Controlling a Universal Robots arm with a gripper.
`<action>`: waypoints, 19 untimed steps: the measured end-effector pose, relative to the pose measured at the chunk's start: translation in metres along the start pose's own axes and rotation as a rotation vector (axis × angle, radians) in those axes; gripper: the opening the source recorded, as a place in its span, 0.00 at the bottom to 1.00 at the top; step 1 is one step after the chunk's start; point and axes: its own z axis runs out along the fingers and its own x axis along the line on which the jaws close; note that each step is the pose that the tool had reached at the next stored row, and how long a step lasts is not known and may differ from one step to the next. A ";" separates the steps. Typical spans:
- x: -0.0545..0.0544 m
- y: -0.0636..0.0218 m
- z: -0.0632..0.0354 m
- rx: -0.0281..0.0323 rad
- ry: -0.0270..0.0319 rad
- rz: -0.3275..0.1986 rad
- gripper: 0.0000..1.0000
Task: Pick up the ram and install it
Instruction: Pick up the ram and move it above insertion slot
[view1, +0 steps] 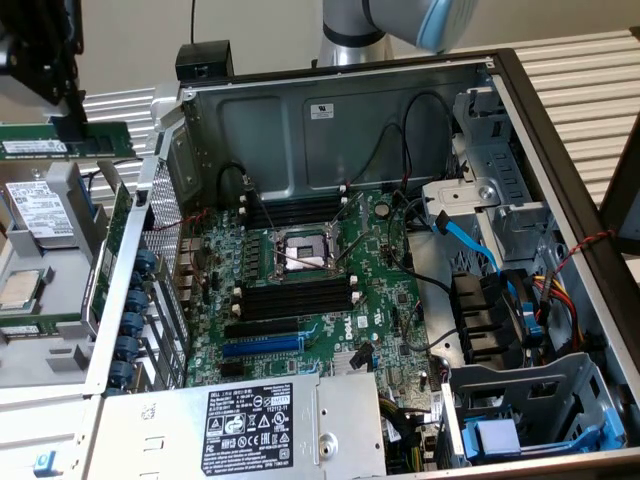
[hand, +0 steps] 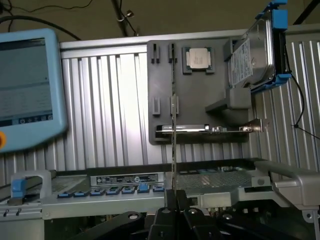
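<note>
Exterior view: gripper (view1: 70, 120) was closed narrow on the ram (view1: 105, 140), held beyond the computer case (view1: 290, 140) on the exterior view's left, well apart from the memory slots (view1: 295, 297). Risk: with such a thin edge grip the stick could tilt or slip, then miss the slot or hit the case wall.
</note>
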 end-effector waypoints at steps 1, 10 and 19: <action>0.000 -0.0042 -0.0003 -0.0001 0.0000 0.000 0.12; -0.005 -0.0449 -0.0031 -0.0016 0.0001 0.000 0.12; -0.009 -0.0859 -0.0059 -0.0021 0.0001 0.000 0.12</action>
